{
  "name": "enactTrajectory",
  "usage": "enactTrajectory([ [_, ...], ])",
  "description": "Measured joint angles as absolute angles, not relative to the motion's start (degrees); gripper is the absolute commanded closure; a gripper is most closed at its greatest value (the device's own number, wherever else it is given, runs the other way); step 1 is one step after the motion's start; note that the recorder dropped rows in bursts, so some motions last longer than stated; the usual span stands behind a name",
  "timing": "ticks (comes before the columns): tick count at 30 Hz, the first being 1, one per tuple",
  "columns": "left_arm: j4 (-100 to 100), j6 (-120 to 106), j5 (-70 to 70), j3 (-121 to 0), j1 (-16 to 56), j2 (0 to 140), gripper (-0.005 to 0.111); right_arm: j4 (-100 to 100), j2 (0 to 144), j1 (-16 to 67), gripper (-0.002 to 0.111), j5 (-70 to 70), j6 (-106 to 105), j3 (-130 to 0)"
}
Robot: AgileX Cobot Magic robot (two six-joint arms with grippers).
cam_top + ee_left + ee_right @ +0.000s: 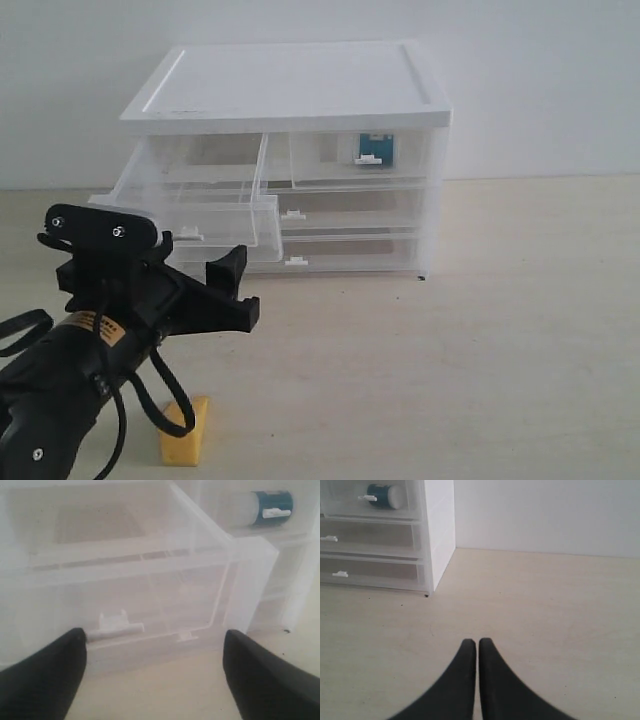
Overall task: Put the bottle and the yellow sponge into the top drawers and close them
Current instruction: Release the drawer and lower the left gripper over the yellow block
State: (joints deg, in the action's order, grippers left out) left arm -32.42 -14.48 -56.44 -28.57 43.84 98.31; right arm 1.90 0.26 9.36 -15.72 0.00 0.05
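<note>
- Cabinet (290, 100) of white plastic with clear drawers stands at 12 o'clock in the exterior view, on a pale table (480, 350).
- Left top drawer (190, 205) is pulled far out toward the camera; right top drawer (355, 160) is shut flush.
- Bottle (372, 150) lies on its side inside the right top drawer, its teal label showing through the front.
- Yellow sponge (188, 432) sits on the table at 7 o'clock, well apart from the cabinet, with a black cable loop crossing its edge.
- Left claw (235, 290) hovers at 8 o'clock, just before the open drawer, fingers spread wide, gripping nothing.
- Right claw (477, 645) shows only in its wrist view: fingers pressed together with nothing between them, above the table and off to the cabinet's side.
</note>
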Motion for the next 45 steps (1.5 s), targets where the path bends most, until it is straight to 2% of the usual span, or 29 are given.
enactTrajectory([
  [13, -45.47, -36.7, -12.87, -25.6, 43.84, 73.28, 0.036, 1.9, 0.26, 9.36, 0.108, -15.72, 0.0, 0.05],
  [15, -45.47, -37.01, -6.1, -25.6, 43.84, 71.97, 0.036, 1.9, 0.26, 9.36, 0.108, -15.72, 0.0, 0.05],
  [25, -42.49, -38.39, 10.0, -26.35, 41.33, 74.24, 0.041, 1.9, 0.26, 9.36, 0.108, -15.72, 0.0, 0.05],
  [31, -33.49, -29.15, 17.25, -31.86, 37.18, 78.4, 0.041, 1.9, 0.26, 9.36, 0.108, -15.72, 0.0, 0.05],
  [37, -10.78, -9.23, 24.18, -36.26, 36.66, 84.38, 0.041, 1.9, 0.26, 9.36, 0.108, -15.72, 0.0, 0.05],
  [45, 12.28, 18.93, 22.16, -37.99, 36.56, 88.4, 0.041, 1.9, 0.26, 9.36, 0.108, -15.72, 0.0, 0.05],
])
